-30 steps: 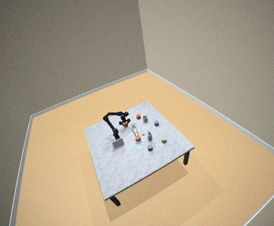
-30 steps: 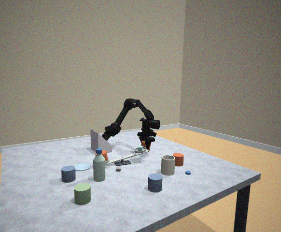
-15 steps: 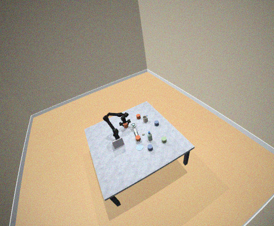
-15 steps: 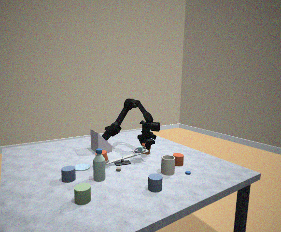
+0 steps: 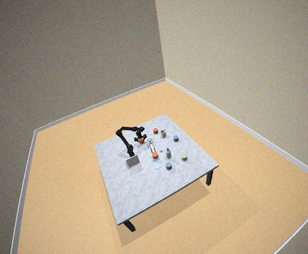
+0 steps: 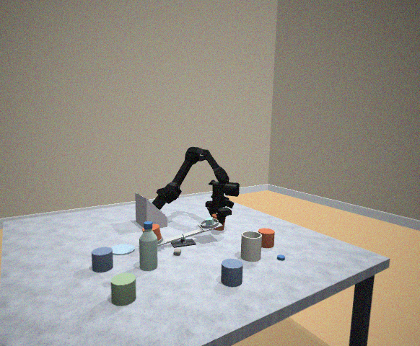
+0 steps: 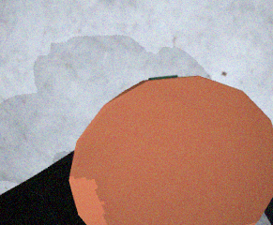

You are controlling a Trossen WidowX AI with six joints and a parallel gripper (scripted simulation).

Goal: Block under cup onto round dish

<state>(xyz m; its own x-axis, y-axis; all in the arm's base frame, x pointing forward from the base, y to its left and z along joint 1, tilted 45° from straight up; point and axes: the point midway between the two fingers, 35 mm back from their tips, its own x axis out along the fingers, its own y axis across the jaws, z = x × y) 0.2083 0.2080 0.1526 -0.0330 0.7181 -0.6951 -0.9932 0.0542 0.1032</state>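
Note:
My gripper (image 5: 141,138) (image 6: 220,220) is shut on an orange cup (image 5: 141,141) (image 6: 220,227) (image 7: 174,155), low at the table beside the balance's raised end. In the wrist view the cup fills the space between the fingers. The teal block (image 5: 150,141) (image 6: 208,221) lies uncovered in the pan at that raised end of the balance (image 5: 152,148) (image 6: 187,235). The other orange cup (image 5: 155,155) (image 6: 156,231) stands on the lower end, partly hidden by the bottle in the exterior view. The pale blue round dish (image 5: 156,165) (image 6: 123,249) lies near that lower end, with no cup above it.
A green bottle (image 5: 168,154) (image 6: 148,253) and blue cylinder (image 5: 168,165) (image 6: 102,259) stand near the dish. A grey mug (image 5: 163,134) (image 6: 250,249), red cylinder (image 5: 155,130) (image 6: 267,238), second blue cylinder (image 5: 175,138) (image 6: 232,273) and green cylinder (image 6: 123,290) stand farther out. A grey wedge (image 5: 132,161) is by the arm's base.

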